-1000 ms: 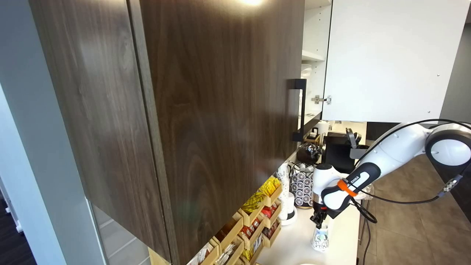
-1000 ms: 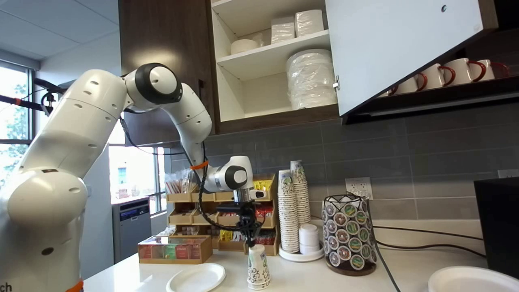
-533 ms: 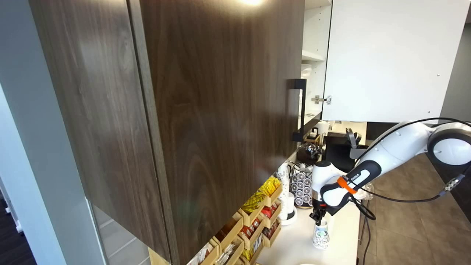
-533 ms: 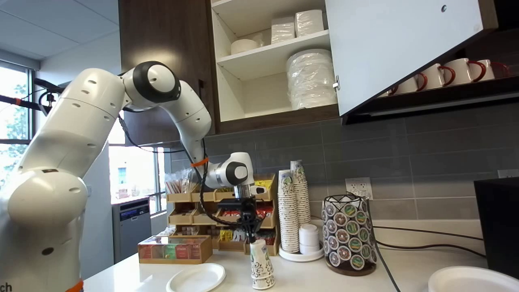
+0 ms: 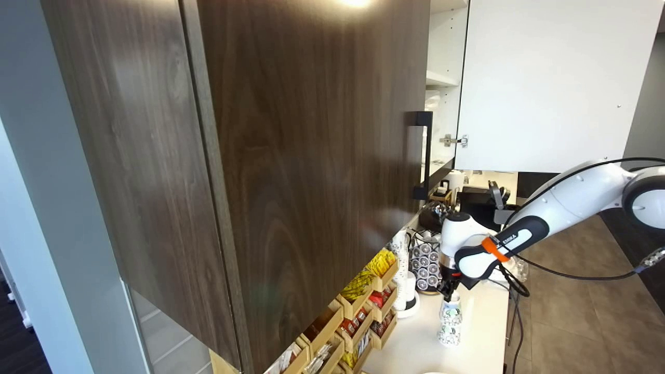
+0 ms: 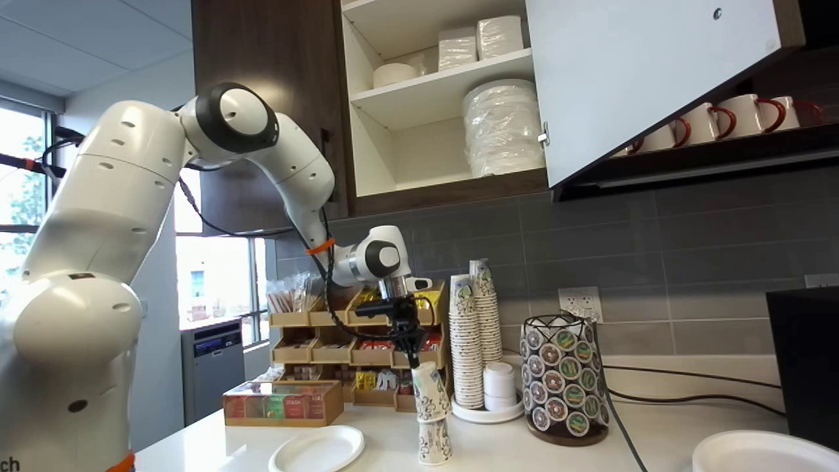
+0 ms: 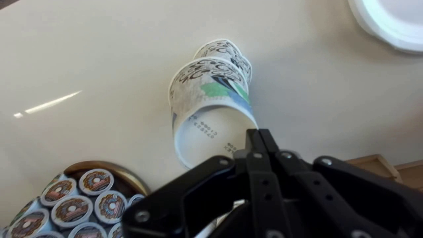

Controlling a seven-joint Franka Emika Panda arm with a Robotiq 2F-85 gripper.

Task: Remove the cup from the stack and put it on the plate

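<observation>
A: What surrounds the cup (image 6: 432,392)?
B: A wooden rack (image 6: 371,356) and two towers of cups (image 6: 467,347) stand nearer the tiled wall (image 6: 609,262), as does a holder of coffee pods (image 6: 565,380); a tea box (image 6: 283,404) sits near the plate (image 6: 318,449).
A: Where is the cup?
B: Upside down and tilted, over the rest of the stack (image 6: 435,443), well apart from the plate; whether its mouth encloses the stack's top cannot be told.
A: And the pincer (image 7: 258,130)?
B: Its tips pinch the cup by the edge of its base.
A: How do the views differ?
B: The wrist view alone shows print on that base. A cabinet door (image 5: 311,156) blocks much of an exterior view, leaving a sliver of the plate; red-handled mugs (image 6: 741,121) appear only in an exterior view.
</observation>
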